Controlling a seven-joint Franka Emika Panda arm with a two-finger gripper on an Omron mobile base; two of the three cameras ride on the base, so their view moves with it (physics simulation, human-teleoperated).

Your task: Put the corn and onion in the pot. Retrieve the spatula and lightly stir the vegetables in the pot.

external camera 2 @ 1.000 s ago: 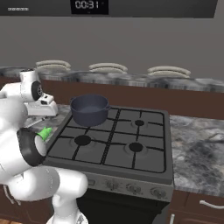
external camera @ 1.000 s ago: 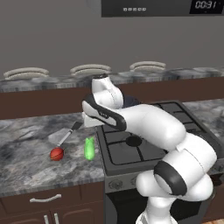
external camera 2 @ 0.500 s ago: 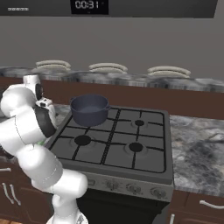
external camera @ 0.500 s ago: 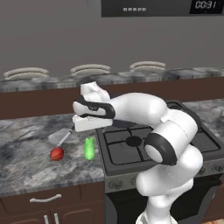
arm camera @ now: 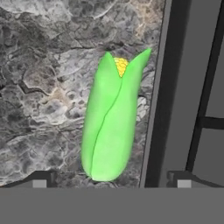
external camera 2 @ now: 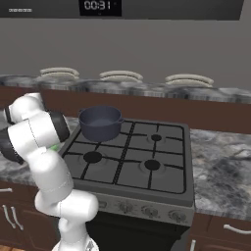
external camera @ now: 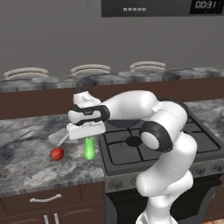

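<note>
Kitchen interior, rendered. Grey plain wall [external camera 2: 162,49]; dark appliance with digital clock [external camera 2: 98,6] mounted overhead. Grey marbled stone counter [external camera: 26,162] over brown wooden cabinets [external camera: 43,205] with pale bar handles. Black gas stove [external camera 2: 147,166] with four burners and front knobs, set between counter sections. Raised rear ledge has three pale chair backs behind it. Lighting even and soft.

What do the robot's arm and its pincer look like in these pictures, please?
The arm is glossy white, built of rounded, bulbous segments with dark bands and black rings at the joints. Its hand is a white block with a black band around it. The pincer ends in two small dark grey squarish fingertips, each with a lighter grey pad. No cables show.
</note>
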